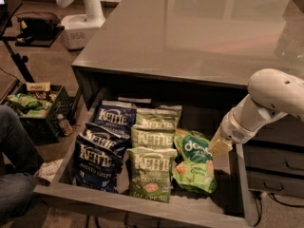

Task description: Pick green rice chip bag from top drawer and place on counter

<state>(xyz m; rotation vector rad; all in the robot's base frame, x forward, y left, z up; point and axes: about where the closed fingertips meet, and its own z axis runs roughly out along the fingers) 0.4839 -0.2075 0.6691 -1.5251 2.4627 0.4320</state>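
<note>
- the top drawer [142,207] stands pulled out from under the table [190,37], and its floor is covered with snack bags.
- the green rice chip bag [194,163] lies flat in the right part of the drawer, its dark-green round patch with white lettering facing up and slightly tilted.
- its left edge touches a column of three olive-green kettle bags [151,139]; further left lie three dark blue kettle bags [102,144], overlapping one another.
- the pincer [219,146] is down inside the drawer opening, just beside the upper right corner of the green bag, at the end of the white arm [270,99] that reaches in from the right.
- i cannot tell whether the pincer is open or closed; it does not visibly have hold of anything, and the bag rests on the drawer floor.
- the glossy tabletop carries nothing but reflections.
- narrower dark drawers [275,170] sit shut to the right, below the arm.
- on the floor at left stands a black crate [35,122] with green packets in it, and a person's jeans-clad leg [14,165] is at the left edge.
- a white robot base [80,30] stands on the floor beyond the table's far left corner.
</note>
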